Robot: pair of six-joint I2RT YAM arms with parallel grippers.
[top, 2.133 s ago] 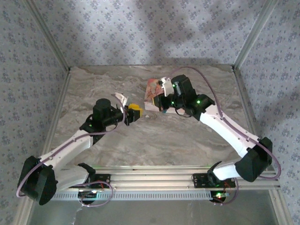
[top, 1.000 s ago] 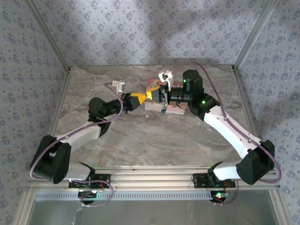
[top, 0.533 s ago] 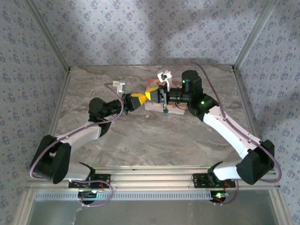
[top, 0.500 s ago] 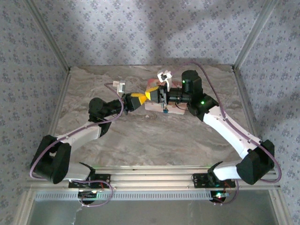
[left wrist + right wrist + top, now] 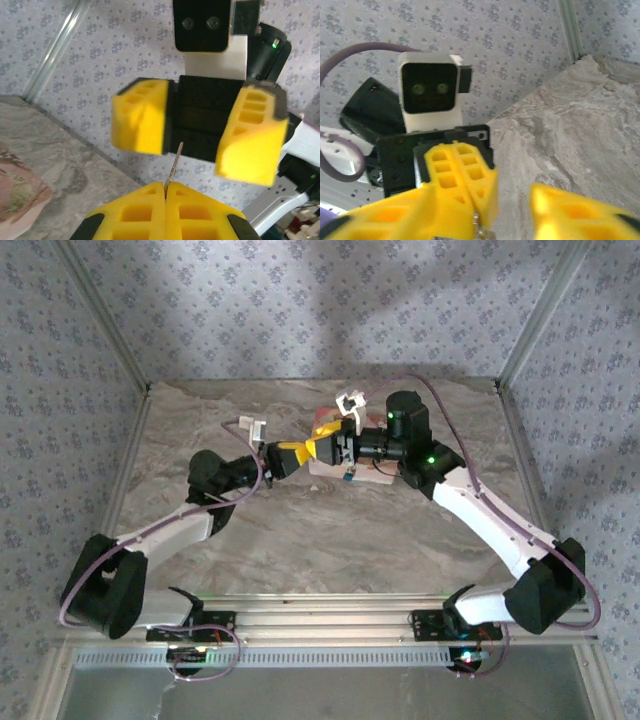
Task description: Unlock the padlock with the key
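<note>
My left gripper (image 5: 306,449) is shut on the key (image 5: 173,164), whose thin metal blade sticks up from between its yellow fingertips (image 5: 150,200). My right gripper (image 5: 324,446) faces it tip to tip, open, with its yellow fingers (image 5: 142,122) standing either side of the blade without touching it. In the right wrist view the left gripper's (image 5: 470,197) closed tips sit between my open right fingers (image 5: 580,215), with the key's metal (image 5: 479,226) at the bottom edge. A tiny blue padlock (image 5: 346,477) sits at the near edge of the pink floral box (image 5: 372,472).
Both grippers meet above the left end of the pink floral box (image 5: 15,200), at the back middle of the marble table (image 5: 330,540). Papered walls and metal frame posts (image 5: 530,330) enclose the back and sides.
The right gripper has opened and let go of the key. The left gripper has closed fully on it. Both arms rose, turned and came together tip to tip above the box.
</note>
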